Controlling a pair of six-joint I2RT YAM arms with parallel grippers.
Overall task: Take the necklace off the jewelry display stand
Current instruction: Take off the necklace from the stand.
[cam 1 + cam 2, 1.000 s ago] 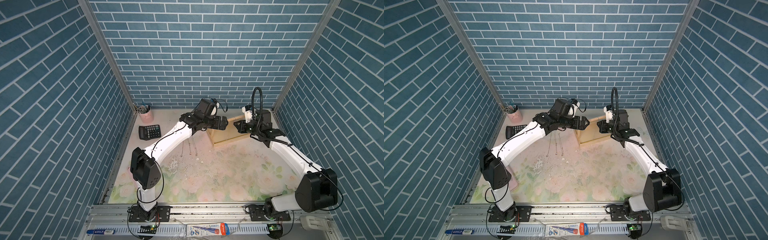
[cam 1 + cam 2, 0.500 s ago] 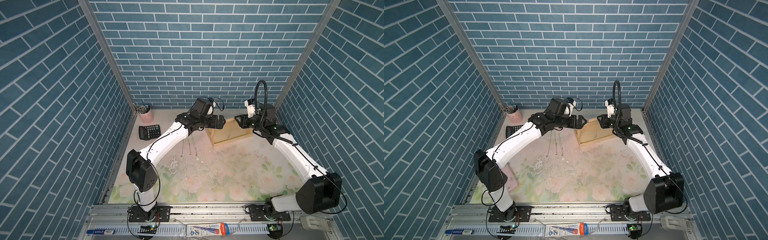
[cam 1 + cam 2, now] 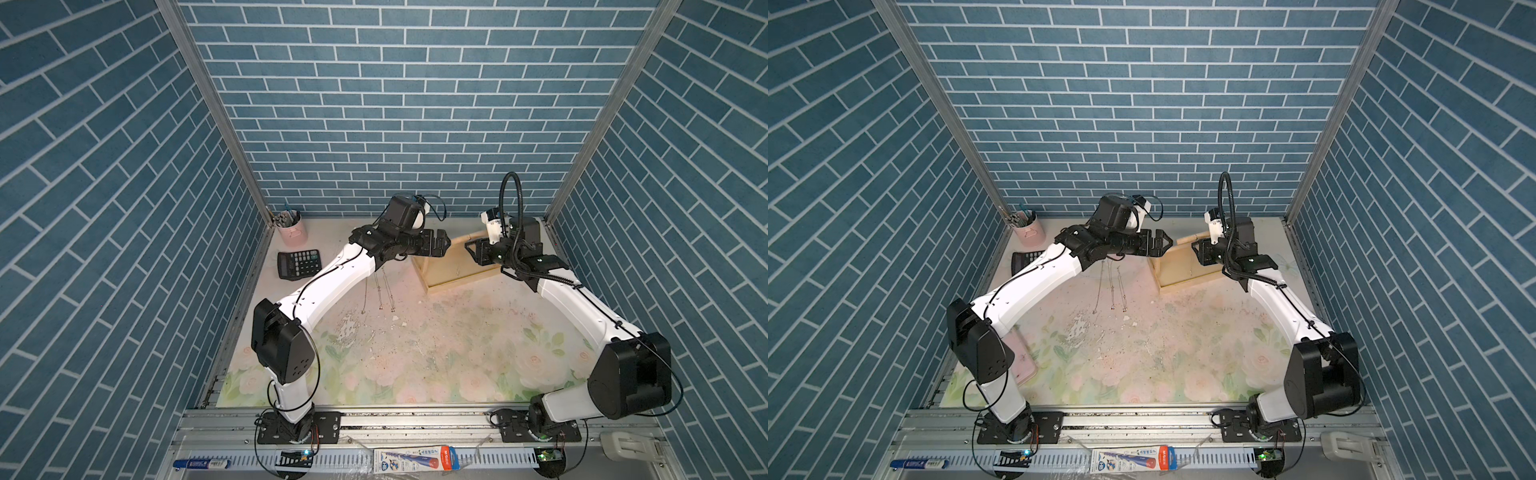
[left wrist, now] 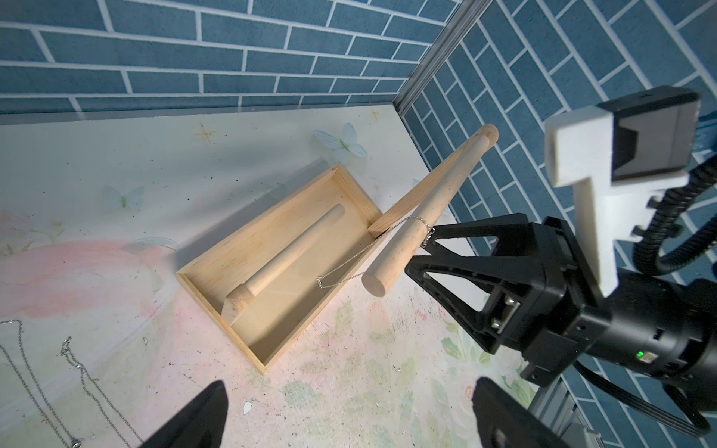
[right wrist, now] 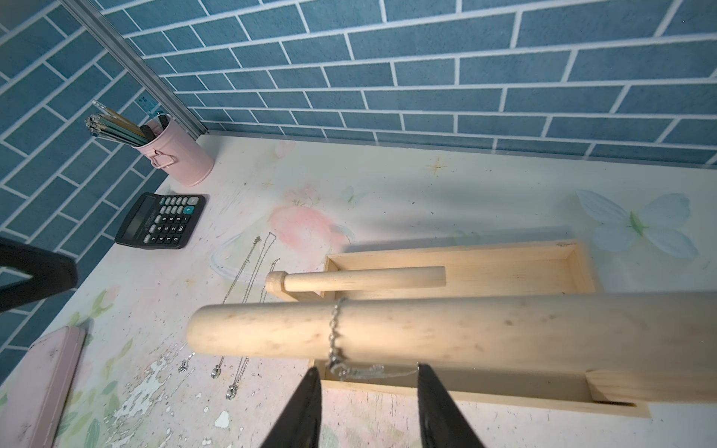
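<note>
Straddles thin silver chain necklace (image 5: 334,326) with spread right gripper (image 5: 367,370) beside bar of pale-wood jewelry display stand (image 5: 485,333); could snag, toppling it.

Robot lab cell, blue brick-print walls (image 3: 374,104), aluminium rail (image 3: 415,420), floral mat (image 3: 415,365)

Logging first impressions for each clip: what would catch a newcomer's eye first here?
A thin necklace draped over the round bar of the jewelry display stand at the back of the mat, with the right gripper, jaws open, right at its chain. The left gripper hovers wide open nearby, and three more necklaces lie on the mat near the calculator.
</note>
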